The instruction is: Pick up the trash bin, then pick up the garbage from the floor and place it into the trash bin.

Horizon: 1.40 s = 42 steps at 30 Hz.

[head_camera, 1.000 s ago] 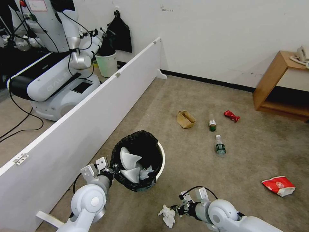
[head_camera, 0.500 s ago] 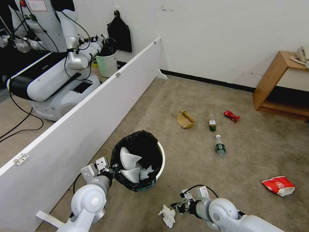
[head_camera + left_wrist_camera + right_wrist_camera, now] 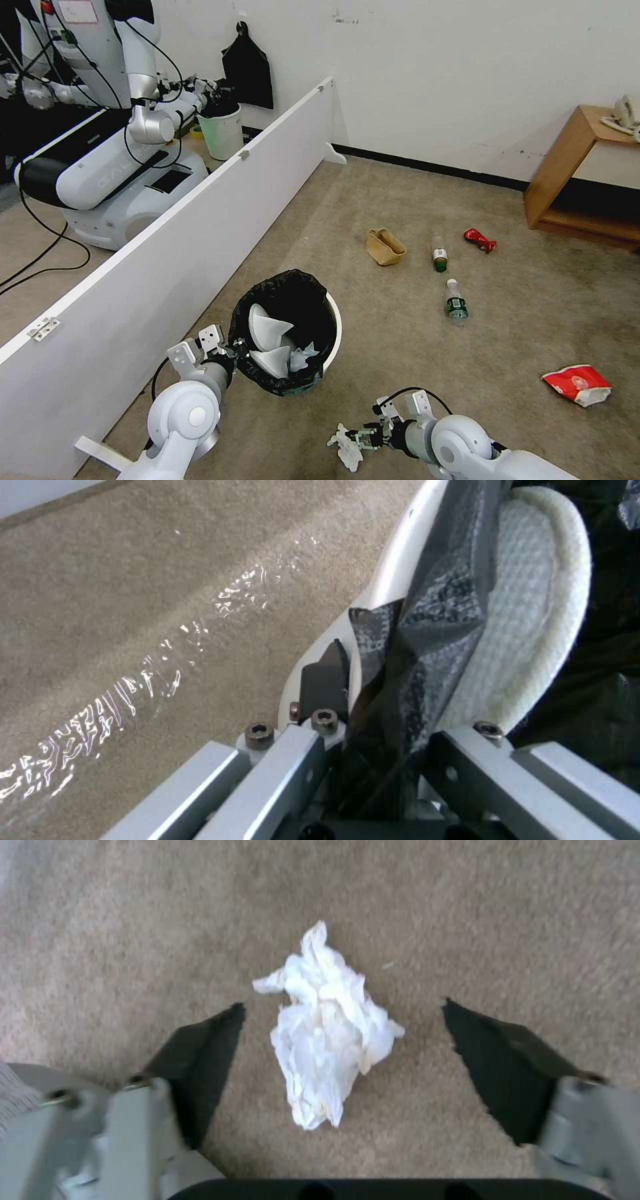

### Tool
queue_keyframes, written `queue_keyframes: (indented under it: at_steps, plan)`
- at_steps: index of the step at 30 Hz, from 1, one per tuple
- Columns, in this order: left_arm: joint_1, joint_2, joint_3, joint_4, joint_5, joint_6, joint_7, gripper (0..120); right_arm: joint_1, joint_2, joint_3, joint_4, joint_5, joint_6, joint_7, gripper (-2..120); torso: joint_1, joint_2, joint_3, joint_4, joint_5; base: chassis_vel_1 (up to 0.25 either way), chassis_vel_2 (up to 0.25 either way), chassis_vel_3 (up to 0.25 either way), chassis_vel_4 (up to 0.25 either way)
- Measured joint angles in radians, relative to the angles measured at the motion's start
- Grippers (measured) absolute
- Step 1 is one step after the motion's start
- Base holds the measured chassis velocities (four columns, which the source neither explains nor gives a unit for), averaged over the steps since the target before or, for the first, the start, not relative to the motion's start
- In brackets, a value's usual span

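Now right end effector low over carpet, jaws spread wide, straddling crumpled white tissue, not touching it. Left end effector clenched on trash bin rim and black liner, bin near white partition. Slippers inside bin.

The robot's two arms are glossy white with rounded, ball-like joint housings, each bearing a small round dimple. A thin black cable loops over each wrist beside pale bracket plates. The left gripper has pale grey square-section metal finger bars fastened with dark hex-socket screws and a flat black pad. The right gripper has matching grey bars tipped with black wedge-shaped fingers, above what seems to be a dark base plate.
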Motion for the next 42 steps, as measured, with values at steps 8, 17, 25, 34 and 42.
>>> queue_keyframes:
  at_steps: [8, 17, 25, 34, 42]
  plan:
    - [0.005, 0.0, -0.001, -0.002, 0.002, 0.0, 0.001, 2, -0.003, 0.007, -0.001, -0.004, -0.003, 0.0, 0.0, 98, 0.0, 0.0, 0.0, 0.0, 0.0, 0.0, 0.0, 0.0, 0.0]
    - [0.012, -0.005, 0.001, -0.005, 0.009, 0.0, 0.005, 2, -0.006, 0.023, -0.006, -0.013, -0.006, -0.001, 0.001, 98, 0.0, 0.0, 0.0, 0.0, 0.0, 0.0, 0.0, 0.0, 0.0]
    - [0.022, -0.004, 0.0, -0.014, 0.013, 0.0, 0.006, 2, -0.015, 0.045, -0.01, -0.037, -0.015, -0.001, 0.003, 98, 0.0, 0.0, 0.0, 0.0001, 0.0, 0.0, 0.0, 0.0, 0.0]
    - [0.027, -0.009, -0.003, -0.023, 0.018, -0.001, 0.007, 2, -0.028, 0.055, -0.006, -0.053, -0.029, 0.001, 0.004, 98, 0.0, 0.0, 0.0, 0.0001, 0.0, 0.0, 0.0, 0.0, 0.0]
    - [0.037, -0.009, -0.01, -0.032, 0.021, -0.001, 0.008, 2, -0.034, 0.06, -0.003, -0.065, -0.04, 0.002, 0.003, 98, 0.0, 0.0, 0.0, 0.0001, 0.0, 0.0, 0.0, 0.0, 0.0]
